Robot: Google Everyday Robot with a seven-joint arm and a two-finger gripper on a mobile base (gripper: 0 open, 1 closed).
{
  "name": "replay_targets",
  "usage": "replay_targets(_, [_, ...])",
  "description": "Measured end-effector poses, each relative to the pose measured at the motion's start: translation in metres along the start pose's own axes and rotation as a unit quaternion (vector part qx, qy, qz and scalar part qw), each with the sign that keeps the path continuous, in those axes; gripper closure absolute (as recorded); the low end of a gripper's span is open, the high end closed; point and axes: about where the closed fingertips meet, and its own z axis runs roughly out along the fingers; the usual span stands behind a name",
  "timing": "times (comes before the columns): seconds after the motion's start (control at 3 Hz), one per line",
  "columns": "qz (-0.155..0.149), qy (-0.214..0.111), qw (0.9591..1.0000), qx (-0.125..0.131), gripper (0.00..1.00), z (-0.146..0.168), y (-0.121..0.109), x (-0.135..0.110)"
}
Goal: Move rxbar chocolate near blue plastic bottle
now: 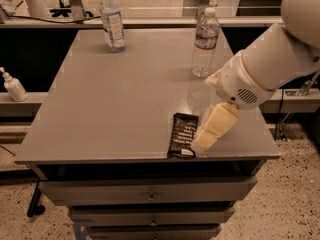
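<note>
The rxbar chocolate (182,134) is a flat black wrapper with white text, lying near the front edge of the grey table (120,104). The blue plastic bottle (112,20), with a white cap and blue-and-white label, stands upright at the table's far left. My gripper (207,136) hangs from the white arm coming in from the right and sits just right of the bar's front end, close above the table. Its cream-coloured fingers point down and to the left.
A clear bottle with a red-banded white label (205,43) stands at the far right of the table, just behind my arm. Drawers (150,196) sit under the table front. A white pump bottle (13,85) stands on a ledge to the left.
</note>
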Motion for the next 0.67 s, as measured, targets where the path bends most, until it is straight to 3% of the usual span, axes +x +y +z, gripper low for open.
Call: replay_targets(0.67, [0.004,-0.035,0.9986,-0.039,0.00,0.058,0.020,-0.012])
